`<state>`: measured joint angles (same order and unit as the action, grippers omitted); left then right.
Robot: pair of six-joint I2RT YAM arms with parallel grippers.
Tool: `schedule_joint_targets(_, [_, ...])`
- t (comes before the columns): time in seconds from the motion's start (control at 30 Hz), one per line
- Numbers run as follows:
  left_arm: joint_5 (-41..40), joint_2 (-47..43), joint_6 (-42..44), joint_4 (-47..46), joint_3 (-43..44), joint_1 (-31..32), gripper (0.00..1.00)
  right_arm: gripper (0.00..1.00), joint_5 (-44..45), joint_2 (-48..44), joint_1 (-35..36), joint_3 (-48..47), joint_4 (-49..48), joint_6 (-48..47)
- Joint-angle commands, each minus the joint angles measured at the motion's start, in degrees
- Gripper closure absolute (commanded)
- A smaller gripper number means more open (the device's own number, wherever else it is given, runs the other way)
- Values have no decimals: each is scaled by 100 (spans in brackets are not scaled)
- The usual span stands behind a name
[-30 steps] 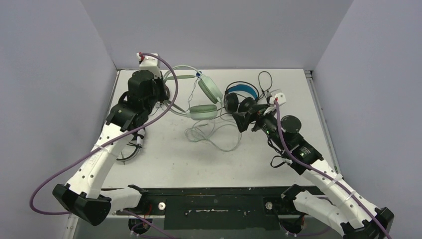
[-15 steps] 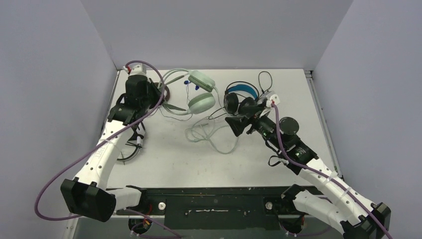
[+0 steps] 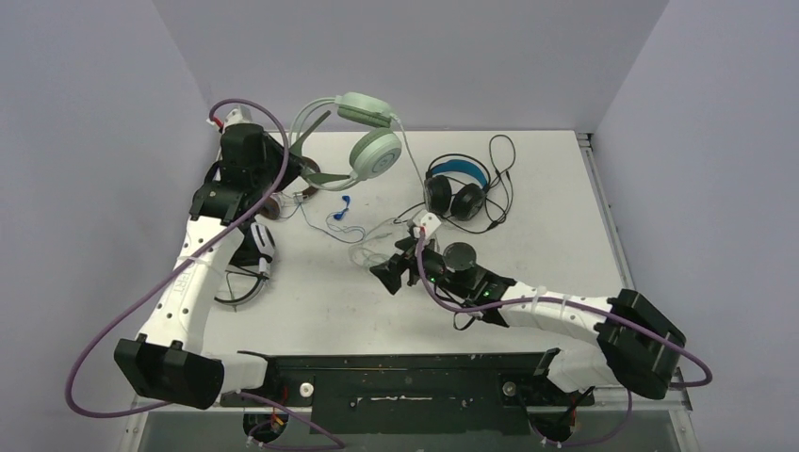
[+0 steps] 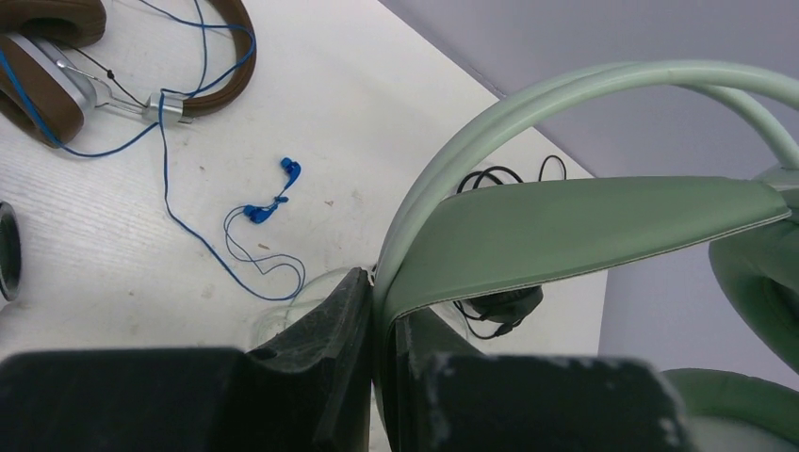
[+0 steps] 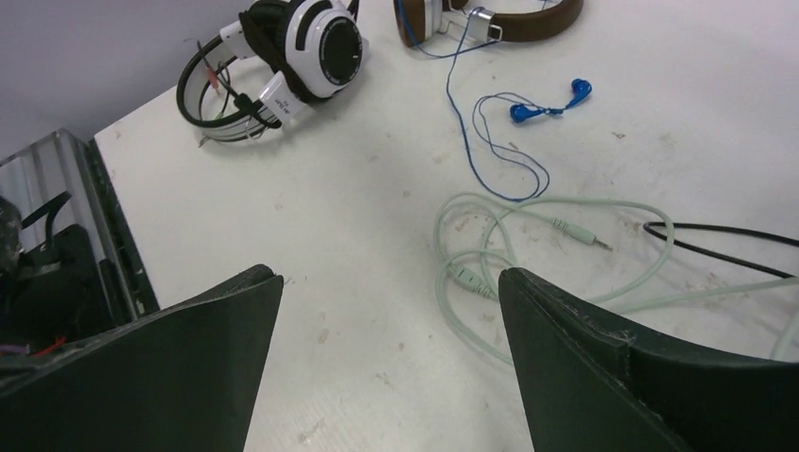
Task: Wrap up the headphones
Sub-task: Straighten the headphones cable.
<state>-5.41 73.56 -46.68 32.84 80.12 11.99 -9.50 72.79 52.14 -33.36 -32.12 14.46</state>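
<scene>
My left gripper (image 3: 294,168) is shut on the headband of the mint green headphones (image 3: 367,146) and holds them in the air over the table's far left. In the left wrist view the headband (image 4: 565,94) runs out from between the fingers (image 4: 330,320). Its pale green cord (image 3: 377,250) hangs down to loose coils on the table. My right gripper (image 3: 386,276) stands open well above those coils (image 5: 490,254), touching nothing. The black headphones with a blue band (image 3: 457,188) lie at the back, right of centre. The brown headphones (image 5: 509,19) and the white striped headphones (image 5: 301,47) lie at the left.
Blue earbuds (image 3: 341,212) with a thin blue wire lie between the brown set and the green coils. A black cable (image 5: 716,235) crosses the table (image 3: 565,235) beside the green cord. Grey walls close in the back and both sides.
The left arm has kept the mint green headphones in the air, moving slightly down and sideways. The right arm has swung from the black headphones to the green cord coils, its jaws narrowing slightly.
</scene>
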Motion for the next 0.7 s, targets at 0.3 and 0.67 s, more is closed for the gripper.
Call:
schedule_joint_targets(0.3, [-70,94,-390,717,1116,-316,100,10,1237,75,-248,-345,-127,2])
schedule_joint_targets(0.67, [-1769,-766,-300,202,1259,-434,100,6,2938,1475,-357,-1383,1997,1923])
